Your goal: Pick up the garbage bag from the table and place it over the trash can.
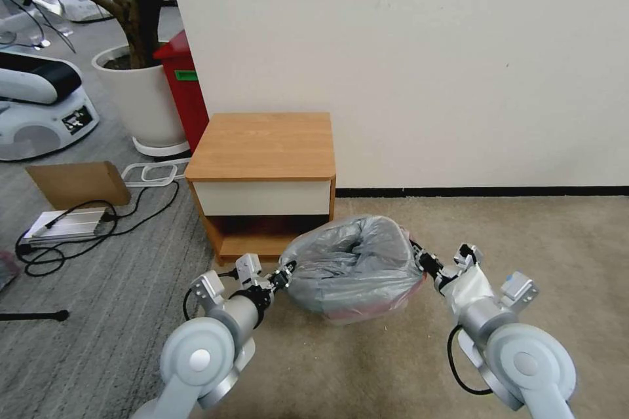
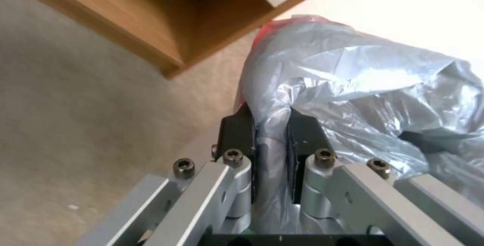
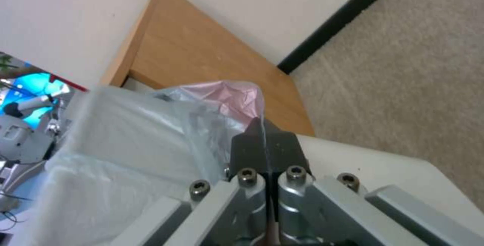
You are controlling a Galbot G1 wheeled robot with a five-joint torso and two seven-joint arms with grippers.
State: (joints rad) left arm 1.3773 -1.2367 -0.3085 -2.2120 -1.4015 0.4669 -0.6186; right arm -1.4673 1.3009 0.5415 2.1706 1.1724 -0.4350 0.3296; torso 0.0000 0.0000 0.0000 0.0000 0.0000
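The garbage bag [image 1: 354, 262], a thin, crinkled, shiny grey film with a pinkish rim, is held stretched between the two claws, low over the beige carpet [image 1: 524, 242] and just in front of the bench [image 1: 265, 144]. Its left edge is pinched by the left claw [image 1: 286, 270], whose dark fingers [image 2: 237, 130] are seen in the left wrist view pressed onto a gathered fold of the film. The right edge is gripped by the right claw [image 1: 419, 255]; in the right wrist view its dark fingers [image 3: 252, 149] are closed together with a thin sheet of plastic caught between them. A pale, smooth, rounded-edged surface [image 3: 393, 174] is seen right beneath that claw; whether it is the trash can cannot be told. The bench is a boxy piece of light-brown wood with a white drawer front and an open lower shelf, set against the cream wall [image 1: 458, 65]. Beside it are a red bin [image 1: 183, 88], a white planter [image 1: 141, 101], a cardboard piece [image 1: 78, 183] and black cables [image 1: 78, 229] on grey flooring.
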